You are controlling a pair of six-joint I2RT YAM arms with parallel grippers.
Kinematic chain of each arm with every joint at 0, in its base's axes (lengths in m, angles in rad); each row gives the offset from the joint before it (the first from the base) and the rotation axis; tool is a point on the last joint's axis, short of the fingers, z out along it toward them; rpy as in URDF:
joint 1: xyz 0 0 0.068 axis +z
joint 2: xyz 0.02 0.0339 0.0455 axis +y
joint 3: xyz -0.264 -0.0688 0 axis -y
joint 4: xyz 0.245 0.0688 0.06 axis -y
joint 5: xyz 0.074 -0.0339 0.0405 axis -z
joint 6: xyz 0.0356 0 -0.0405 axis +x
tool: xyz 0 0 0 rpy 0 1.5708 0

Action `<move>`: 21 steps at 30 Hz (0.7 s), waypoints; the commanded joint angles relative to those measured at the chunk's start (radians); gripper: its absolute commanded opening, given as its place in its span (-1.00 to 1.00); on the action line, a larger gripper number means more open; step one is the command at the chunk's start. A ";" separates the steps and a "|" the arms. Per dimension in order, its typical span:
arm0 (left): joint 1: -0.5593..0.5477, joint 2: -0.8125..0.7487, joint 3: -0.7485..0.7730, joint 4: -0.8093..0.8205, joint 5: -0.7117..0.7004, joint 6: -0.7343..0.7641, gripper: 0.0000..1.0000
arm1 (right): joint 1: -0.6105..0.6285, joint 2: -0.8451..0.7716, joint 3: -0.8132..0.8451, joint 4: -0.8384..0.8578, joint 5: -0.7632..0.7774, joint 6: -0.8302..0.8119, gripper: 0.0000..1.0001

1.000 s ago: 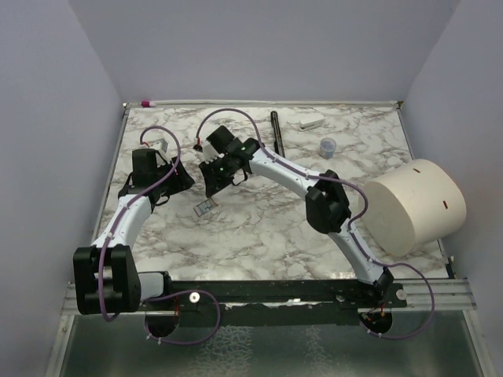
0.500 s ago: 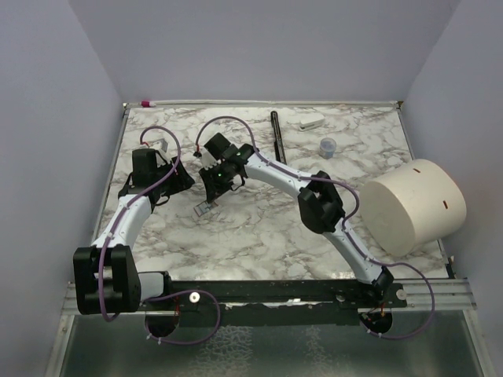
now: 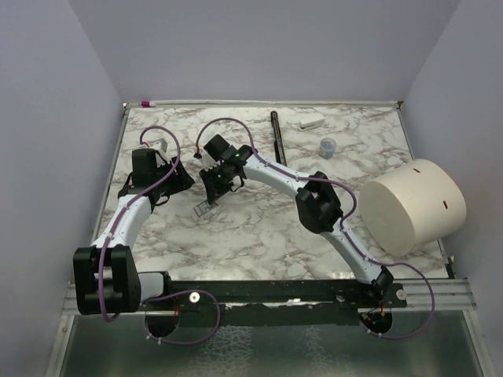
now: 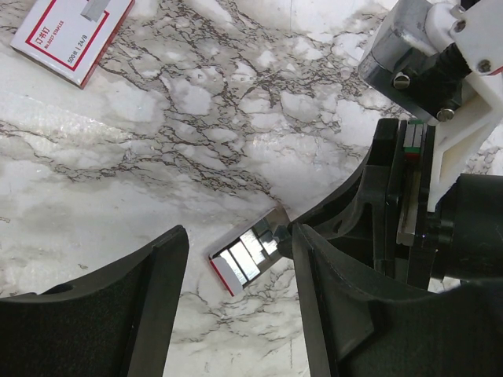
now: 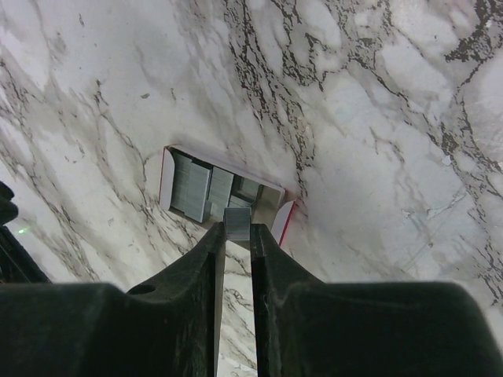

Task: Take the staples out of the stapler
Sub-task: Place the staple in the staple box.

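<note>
Progress: brought staples point(image 5: 237, 222) down to box point(image 5: 166, 181) for release, pinched in narrow right jaws; kept left jaws spread, empty.

Marble table point(image 3: 259, 236) bears stapler point(image 3: 277, 135), open staple tray point(image 3: 203, 209) and white drum point(image 3: 413, 206).

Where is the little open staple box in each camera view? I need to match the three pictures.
Top external: the staple box lies left of centre on the table, just below the right gripper.
Left wrist: lower centre, with the right gripper coming in from the upper right.
Right wrist: left of centre, just beyond the tips pinching the staples.
Shared landmark: the right gripper, its tips at the box in all three.
</note>
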 commanded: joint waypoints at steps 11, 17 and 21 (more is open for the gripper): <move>0.008 -0.017 -0.001 0.019 0.014 -0.004 0.17 | 0.008 0.036 0.059 -0.055 0.076 -0.018 -0.66; 0.008 -0.016 -0.001 0.021 0.017 -0.006 0.17 | 0.008 0.047 0.070 -0.072 0.078 -0.025 -0.65; 0.007 -0.016 -0.001 0.022 0.017 -0.006 0.17 | 0.008 0.053 0.071 -0.075 0.081 -0.026 -0.65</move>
